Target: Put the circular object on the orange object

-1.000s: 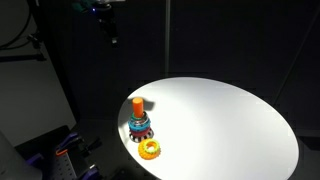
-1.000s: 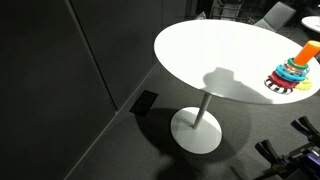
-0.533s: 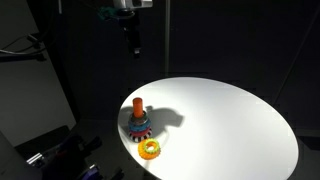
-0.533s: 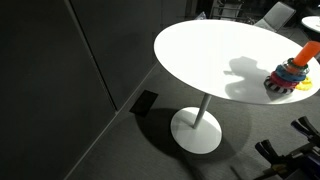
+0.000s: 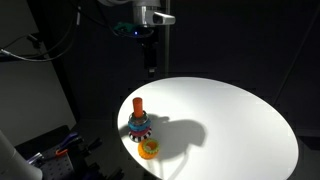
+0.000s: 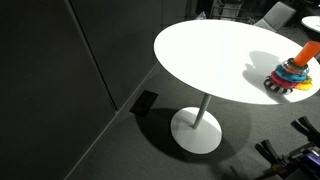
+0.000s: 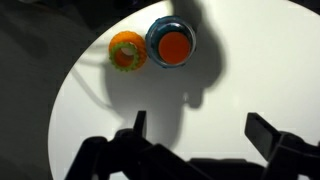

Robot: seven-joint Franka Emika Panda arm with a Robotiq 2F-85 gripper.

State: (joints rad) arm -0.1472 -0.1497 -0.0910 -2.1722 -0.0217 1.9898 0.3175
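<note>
The orange doughnut-shaped ring (image 5: 149,149) lies flat on the white round table (image 5: 230,120), next to the stacking toy near the table's edge. The orange peg (image 5: 137,105) rises upright from a stack of multicoloured rings (image 5: 138,126). In the wrist view the ring (image 7: 128,52) and the peg's top (image 7: 175,46) lie side by side, far below. An exterior view shows the peg (image 6: 306,52) at the frame's right edge. My gripper (image 5: 149,66) hangs high above the table, behind the toy. Its fingers (image 7: 195,128) are wide apart and empty.
The table stands on a white pedestal foot (image 6: 197,130) on dark carpet. Dark walls surround it. Equipment and cables (image 5: 60,150) sit on the floor beside the table. The arm's shadow (image 5: 185,128) falls on the table near the toy.
My arm has swung across from the far side of the scene to above the table, and its shadow has moved across the tabletop to the toy. The ring and peg have not moved.
</note>
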